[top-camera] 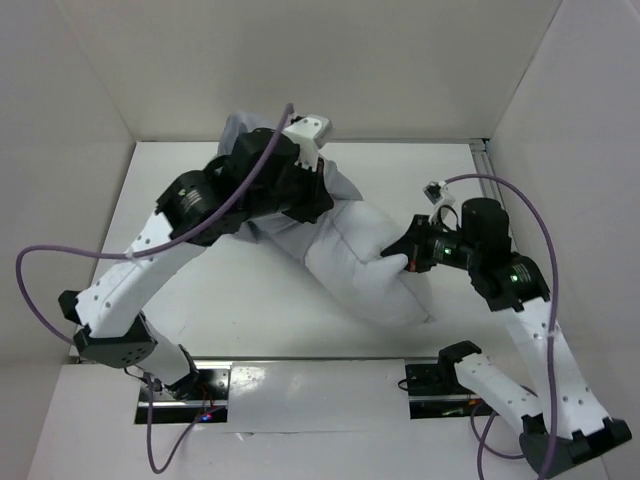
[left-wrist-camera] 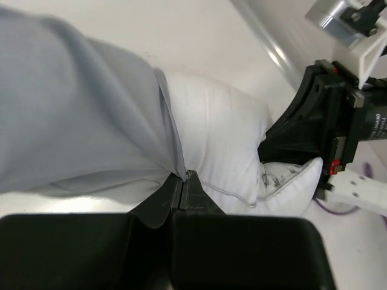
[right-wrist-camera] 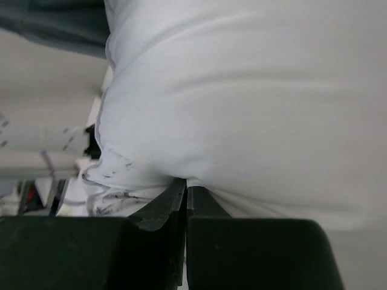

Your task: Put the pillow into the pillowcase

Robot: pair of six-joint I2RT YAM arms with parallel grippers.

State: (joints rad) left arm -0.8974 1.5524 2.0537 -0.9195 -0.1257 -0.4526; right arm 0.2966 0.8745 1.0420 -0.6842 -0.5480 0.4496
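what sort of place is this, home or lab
Probably a robotics lab cell: white panels box in a white table, with two robot arms bolted to its near edge, handling a pillow and pillowcase.

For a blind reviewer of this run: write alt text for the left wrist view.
The left gripper, shut, pinches the open hem of the blue-grey pillowcase, which fills the left of the view. The white pillow sticks out of that opening toward the right, where the right gripper clamps its far corner.
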